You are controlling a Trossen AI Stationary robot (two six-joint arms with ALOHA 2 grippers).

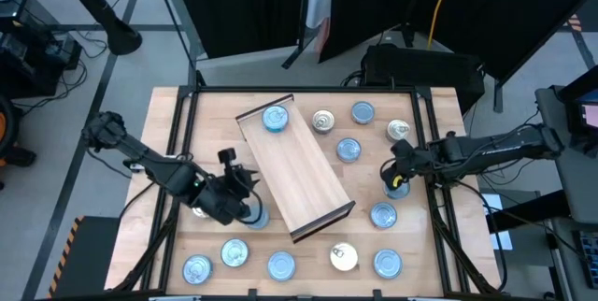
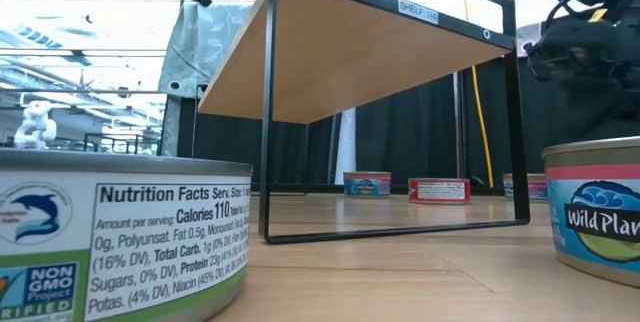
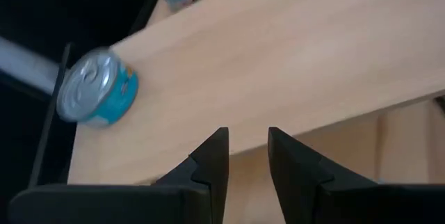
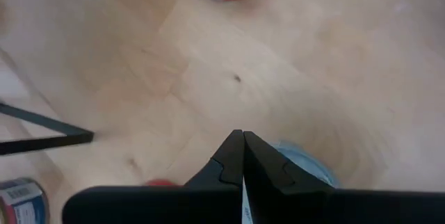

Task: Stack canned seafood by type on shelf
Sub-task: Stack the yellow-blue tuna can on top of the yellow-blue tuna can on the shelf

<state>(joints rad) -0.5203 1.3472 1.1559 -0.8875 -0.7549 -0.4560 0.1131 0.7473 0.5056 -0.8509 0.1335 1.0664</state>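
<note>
My left arm reaches in high and bent toward the shelf (image 1: 297,175). My left pincer (image 1: 245,185) sits just beside the shelf's long side, near its middle. Its two fingers (image 3: 212,156) are a little apart, with nothing between them.

My right arm stretches out flat on the other side of the shelf. My right pincer (image 4: 242,135) is squeezed tight but holds nothing. It hangs right over one blue tin (image 1: 400,189), well apart from the shelf.

There is one shelf, and one lone tin (image 1: 275,119) stands on it, at its far end. Off the shelf I count nine blue-top tins (image 1: 348,150) and three gold-top tins (image 1: 323,121), spread all around it.

My right pincer hides most of the blue tin under it. My left pincer covers part of another tin (image 1: 255,215) beside the shelf. A pale round bit peeks from under my left arm, and I cannot tell what it is. In the low view, two near tins are cut off.
</note>
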